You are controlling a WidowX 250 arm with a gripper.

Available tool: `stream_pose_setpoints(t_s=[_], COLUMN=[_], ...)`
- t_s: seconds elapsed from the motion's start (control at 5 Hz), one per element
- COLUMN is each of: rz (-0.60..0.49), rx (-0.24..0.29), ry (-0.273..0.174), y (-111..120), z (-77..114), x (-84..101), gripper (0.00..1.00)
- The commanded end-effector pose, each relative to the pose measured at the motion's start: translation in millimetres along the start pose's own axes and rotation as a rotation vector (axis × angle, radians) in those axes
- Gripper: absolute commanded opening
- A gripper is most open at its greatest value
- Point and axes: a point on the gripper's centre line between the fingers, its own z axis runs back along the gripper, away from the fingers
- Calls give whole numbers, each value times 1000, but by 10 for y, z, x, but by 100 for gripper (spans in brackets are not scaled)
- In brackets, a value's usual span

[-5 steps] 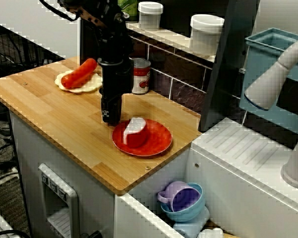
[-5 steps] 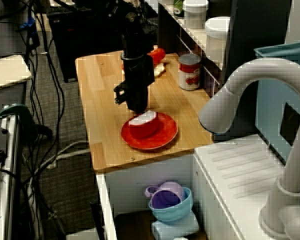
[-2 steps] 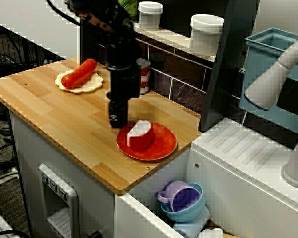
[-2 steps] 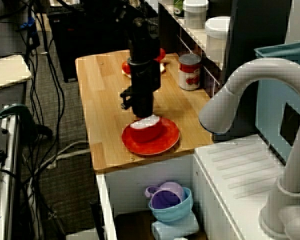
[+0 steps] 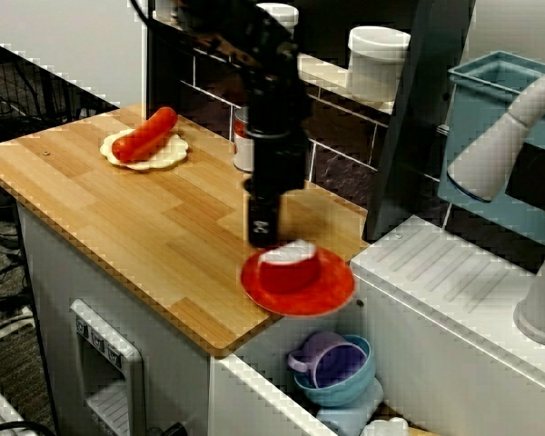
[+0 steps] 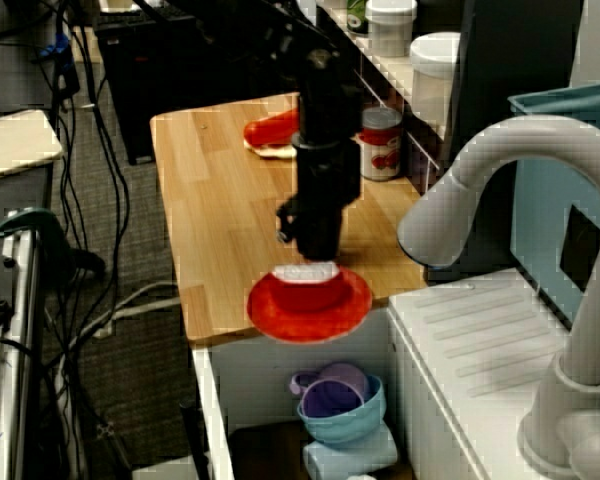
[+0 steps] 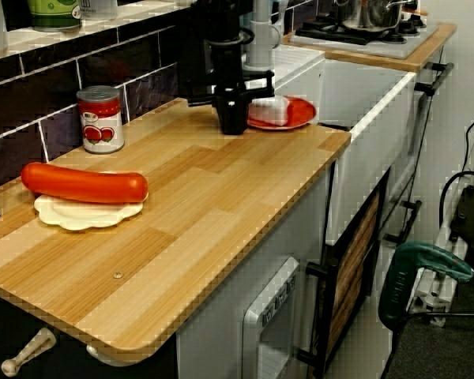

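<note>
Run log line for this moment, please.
gripper: by red plate, jaws unclear | red-and-white block: on plate | plate: at counter edge

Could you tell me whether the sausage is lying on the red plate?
No, the sausage lies on the cream plate, well apart from the red plate.

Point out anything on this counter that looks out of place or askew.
The red plate, with a red-and-white block on it, juts well past the wooden counter at its front corner, beside the gripper; much of it has no counter beneath.
</note>
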Motion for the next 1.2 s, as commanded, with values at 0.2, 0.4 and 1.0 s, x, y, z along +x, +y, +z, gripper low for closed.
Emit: stream_pose_setpoints(t_s=[0.2, 0.4, 1.0], rz=[-114, -87, 2], rx=[-21, -26, 34], ry=[-1, -3, -32], y=[-303, -189, 10], z=[217, 261, 472], x=[522, 390, -208], gripper=[0, 0, 100])
